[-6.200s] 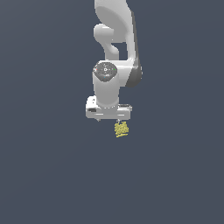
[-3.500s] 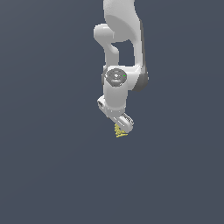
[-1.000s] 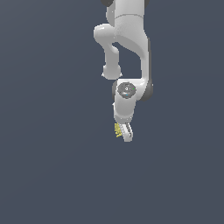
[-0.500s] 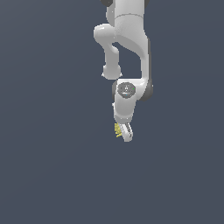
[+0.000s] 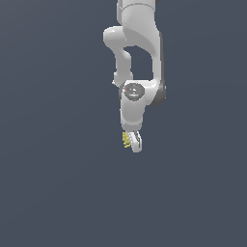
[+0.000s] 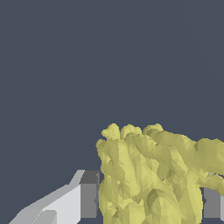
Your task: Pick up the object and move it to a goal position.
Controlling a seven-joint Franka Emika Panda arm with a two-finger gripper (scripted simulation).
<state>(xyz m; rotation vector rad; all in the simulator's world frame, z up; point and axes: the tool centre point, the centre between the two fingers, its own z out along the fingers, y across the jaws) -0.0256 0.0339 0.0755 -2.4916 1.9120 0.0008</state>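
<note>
The object [image 5: 127, 140] is a tiny pale-yellow, bumpy, ridged lump. In the exterior view it sits at the tip of my white gripper [image 5: 132, 142], which hangs below the arm and is turned edge-on, so one finger hides the other. In the wrist view the object [image 6: 153, 175] fills the space between my two fingers [image 6: 89, 194], with a grey pad pressed on each side of it. My gripper is shut on the object and holds it in the air.
A plain dark grey-blue background surrounds the arm [image 5: 140, 58] in both views. No other objects, edges or goal marker show.
Over the earlier frames my gripper turned from side-on to edge-on and moved down to the object. Over the last second my gripper has moved slightly up and to the left with the object.
</note>
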